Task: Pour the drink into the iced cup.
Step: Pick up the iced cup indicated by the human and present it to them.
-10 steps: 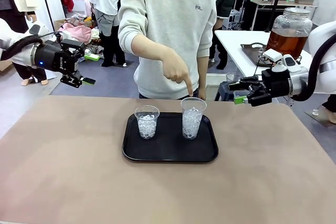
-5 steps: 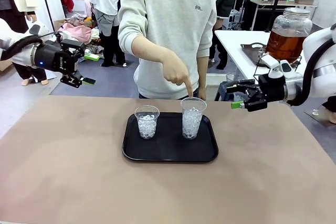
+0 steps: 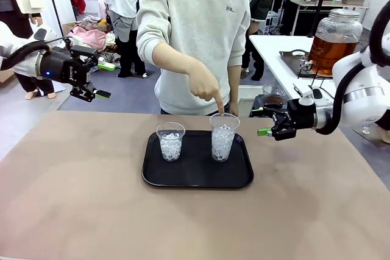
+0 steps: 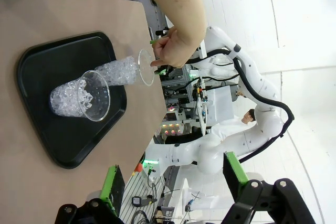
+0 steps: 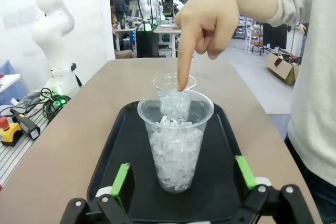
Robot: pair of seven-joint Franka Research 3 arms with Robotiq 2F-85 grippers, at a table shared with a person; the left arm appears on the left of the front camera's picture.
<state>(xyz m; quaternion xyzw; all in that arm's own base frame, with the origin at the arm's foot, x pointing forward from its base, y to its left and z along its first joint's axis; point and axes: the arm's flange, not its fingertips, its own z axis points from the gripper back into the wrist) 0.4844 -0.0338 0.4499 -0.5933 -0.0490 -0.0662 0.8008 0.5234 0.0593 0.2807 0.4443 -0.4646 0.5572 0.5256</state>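
Two clear plastic cups filled with ice stand on a black tray (image 3: pixel 195 179): a shorter one (image 3: pixel 170 142) on the left and a taller one (image 3: pixel 223 137) on the right. The person's forefinger (image 3: pixel 219 103) points down onto the taller cup's rim. The drink, amber liquid in a big glass jar (image 3: pixel 334 39) with a metal lid, stands on a white table at the back right. My right gripper (image 3: pixel 261 122) is open, level with the taller cup and a little to its right. In the right wrist view that cup (image 5: pixel 176 140) stands between the open green pads (image 5: pixel 122 179). My left gripper (image 3: pixel 97 94) hangs open at the far left.
The tan table (image 3: pixel 73 199) stretches bare around the tray. The person stands at the far edge, their arm over the tray. In the left wrist view the tray (image 4: pixel 47 140) and both cups lie well ahead of the open fingers (image 4: pixel 113 182).
My right gripper has moved left and slightly down toward the taller cup, still open. The left arm and the pointing hand have stayed put.
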